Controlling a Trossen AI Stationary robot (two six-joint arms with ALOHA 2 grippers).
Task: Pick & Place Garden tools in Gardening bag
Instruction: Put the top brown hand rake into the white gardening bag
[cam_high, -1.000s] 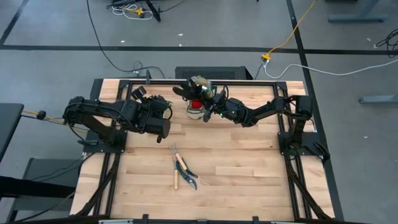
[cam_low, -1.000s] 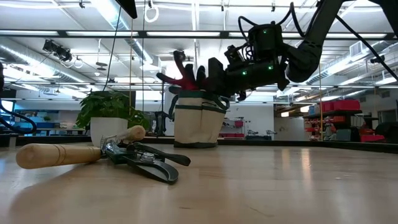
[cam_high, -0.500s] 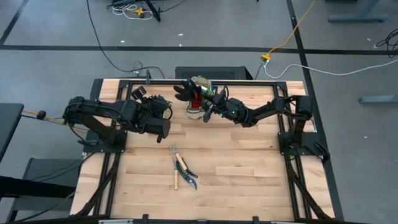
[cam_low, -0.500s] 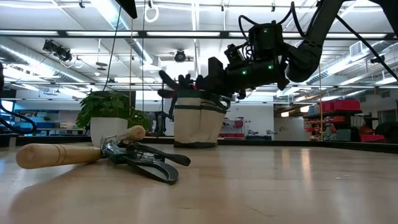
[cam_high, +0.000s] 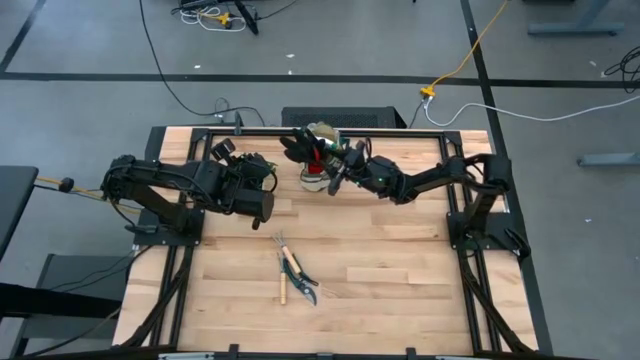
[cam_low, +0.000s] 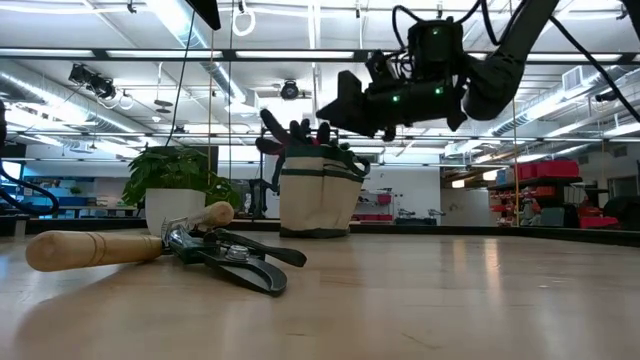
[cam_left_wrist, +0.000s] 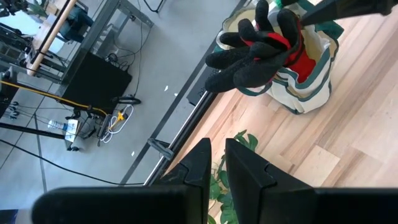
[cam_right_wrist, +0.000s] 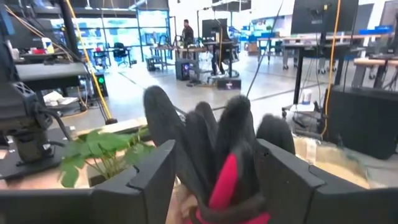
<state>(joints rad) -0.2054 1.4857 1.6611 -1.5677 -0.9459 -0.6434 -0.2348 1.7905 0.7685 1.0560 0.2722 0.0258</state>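
Note:
The gardening bag (cam_low: 318, 200) stands upright on its base at the table's far middle. The red-and-black glove (cam_left_wrist: 261, 50) sits in the bag's mouth, its dark fingers sticking up out of it (cam_low: 295, 132). My right gripper (cam_low: 338, 100) hangs open just above the bag and touches nothing; its wrist view looks past both fingers at the glove (cam_right_wrist: 217, 149). The wooden-handled rake (cam_high: 282, 268) and the dark-handled shears (cam_high: 303, 280) lie flat at the table's middle. My left gripper (cam_left_wrist: 217, 168) waits left of the bag, its fingers a narrow gap apart with nothing between them.
A leafy plant (cam_low: 175, 178) in a white pot stands left of the bag, close under my left gripper; its leaves (cam_left_wrist: 239, 143) show there. The near half of the table around the rake (cam_low: 110, 245) and shears (cam_low: 235, 262) is bare wood.
My right gripper has opened and let go of the glove, then risen a little. The glove has dropped from the hold into the bag's mouth and now rests there with its fingers up.

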